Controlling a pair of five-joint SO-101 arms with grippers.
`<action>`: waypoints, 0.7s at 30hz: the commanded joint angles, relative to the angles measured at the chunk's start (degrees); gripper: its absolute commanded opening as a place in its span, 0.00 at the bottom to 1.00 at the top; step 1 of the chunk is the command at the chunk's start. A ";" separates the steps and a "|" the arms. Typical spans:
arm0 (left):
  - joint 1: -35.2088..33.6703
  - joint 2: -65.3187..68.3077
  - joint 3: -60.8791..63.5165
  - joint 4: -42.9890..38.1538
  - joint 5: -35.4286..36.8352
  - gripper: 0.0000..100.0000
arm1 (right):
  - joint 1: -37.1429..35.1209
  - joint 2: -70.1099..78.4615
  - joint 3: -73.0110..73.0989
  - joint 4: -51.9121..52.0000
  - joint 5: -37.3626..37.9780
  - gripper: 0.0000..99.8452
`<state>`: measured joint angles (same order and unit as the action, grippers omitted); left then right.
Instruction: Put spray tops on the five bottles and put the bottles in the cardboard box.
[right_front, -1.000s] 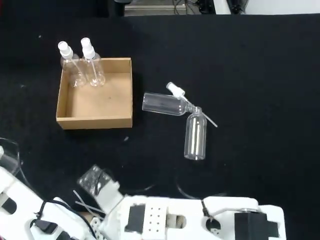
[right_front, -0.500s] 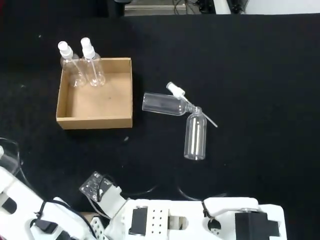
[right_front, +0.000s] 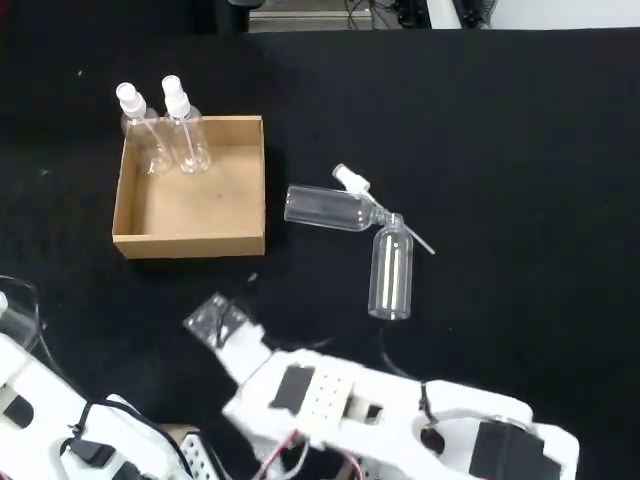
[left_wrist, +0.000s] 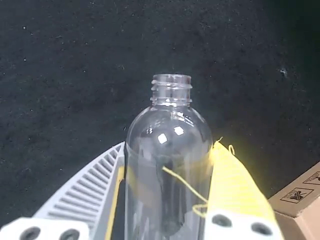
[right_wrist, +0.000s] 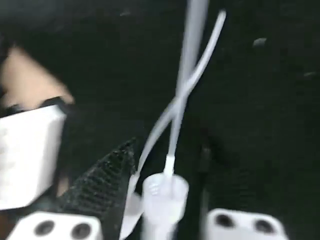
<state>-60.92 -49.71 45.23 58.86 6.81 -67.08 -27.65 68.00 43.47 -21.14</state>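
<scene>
We are on the third of the five bottles. At 10 o'clock in the high view the cardboard box (right_front: 190, 245) holds two capped bottles (right_front: 185, 135), upright against its far wall. Near the centre, a little toward 3 o'clock, one bare bottle (right_front: 325, 208) lies on its side. A second bare bottle (right_front: 390, 272) lies with its neck just beside the first one's, and a loose spray top (right_front: 350, 180) trails its tube across the two necks. The fifth bottle (left_wrist: 167, 125) is in our left gripper (left_wrist: 169, 165). The jaws are closed snugly on its body, and the open threaded neck points away from the wrist over the black table (left_wrist: 75, 60), with a corner of the box close by. Our right gripper (right_wrist: 167, 150) is closing its jaws on a spray top (right_wrist: 162, 192), not yet held, with the dip tube reaching out ahead. In the high view an arm (right_front: 330, 400) comes in from 6 o'clock and ends toward 7 o'clock, short of the box's near wall. We judge the step in hand is grasping the spray top with the right gripper. Next we must line the tube tip up with the mouth, thread it in without bending it, then seat and turn the collar onto the threads.
</scene>
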 joint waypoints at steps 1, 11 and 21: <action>-0.48 -1.23 -1.54 -1.05 0.53 0.22 | 7.82 -1.45 -1.54 0.09 9.32 0.01; -0.31 -1.23 -1.19 -1.14 0.53 0.22 | 25.76 -1.45 -6.29 0.00 27.87 0.01; -0.04 -1.32 -1.10 -0.88 0.53 0.22 | 32.18 -1.10 -12.44 0.00 43.34 0.01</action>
<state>-60.92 -49.71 45.23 58.86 6.81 -35.96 -27.65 59.21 43.56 17.89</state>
